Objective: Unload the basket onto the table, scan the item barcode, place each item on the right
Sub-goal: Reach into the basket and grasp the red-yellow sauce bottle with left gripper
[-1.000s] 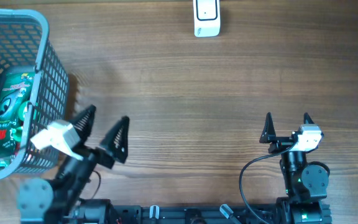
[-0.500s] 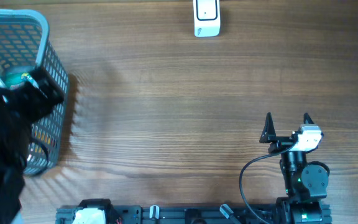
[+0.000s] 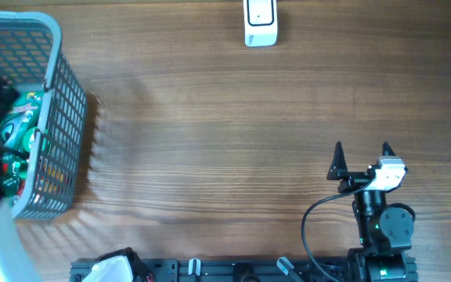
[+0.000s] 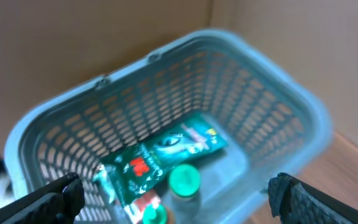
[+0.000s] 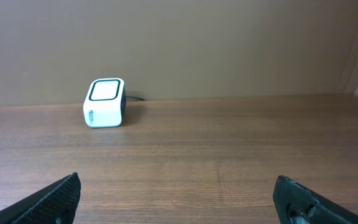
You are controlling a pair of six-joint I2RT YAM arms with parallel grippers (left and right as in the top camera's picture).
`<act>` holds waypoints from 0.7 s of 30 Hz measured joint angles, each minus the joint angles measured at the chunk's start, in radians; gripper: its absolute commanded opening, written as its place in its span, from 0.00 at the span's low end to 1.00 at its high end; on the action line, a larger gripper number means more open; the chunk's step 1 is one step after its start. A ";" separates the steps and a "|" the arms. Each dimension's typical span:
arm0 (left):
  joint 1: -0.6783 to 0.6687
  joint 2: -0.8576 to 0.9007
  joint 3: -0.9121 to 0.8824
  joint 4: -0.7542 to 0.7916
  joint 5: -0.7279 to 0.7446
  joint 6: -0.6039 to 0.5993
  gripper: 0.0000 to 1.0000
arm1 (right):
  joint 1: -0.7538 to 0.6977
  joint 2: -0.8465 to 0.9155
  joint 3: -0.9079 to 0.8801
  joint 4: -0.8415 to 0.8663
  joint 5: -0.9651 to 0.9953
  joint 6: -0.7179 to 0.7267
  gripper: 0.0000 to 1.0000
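1. My left gripper (image 4: pixel 174 185) has its jaws spread wide with nothing between them. In the left wrist view it hangs above the basket (image 4: pixel 261 70), looking down into the opening.
2. In the overhead view the left arm is only a dark blur over the basket's outer side, so I cannot make out its fingers there.
3. My right gripper (image 3: pixel 362 149) is just as wide and holds nothing. It sits low over the table (image 3: pixel 210 117), well apart from the basket and at about the level of the basket's near end.
4. A black cable (image 3: pixel 310 219) loops from the right arm's base, on the side facing the basket.
5. The items to scan lie inside the basket, on its floor. A green packet (image 4: pixel 166 149) lies flat, roughly across the middle.
6. A green-capped bottle (image 4: pixel 184 179) sits just beside the packet, touching or nearly touching it. The wrist picture is too soft for me to say which.
7. Something with red on it shows at the packet's lower corner, too blurred to identify.
8. The basket is grey-blue with slotted walls and stands at one end of the table, partly cut off by the overhead frame.
9. The white scanner (image 3: pixel 260 22) stands at the far edge of the table, well apart from the basket. In the right wrist view its window faces up.
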 measured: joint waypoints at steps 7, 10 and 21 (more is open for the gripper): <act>0.247 0.206 0.001 -0.065 0.213 0.000 1.00 | 0.000 0.000 0.000 0.000 0.000 0.000 0.99; 0.247 0.278 0.001 -0.107 0.219 -0.013 1.00 | 0.000 0.000 0.000 0.000 0.000 0.000 1.00; 0.247 0.499 0.002 -0.266 0.172 -0.158 1.00 | 0.000 0.000 0.000 0.000 0.000 0.000 1.00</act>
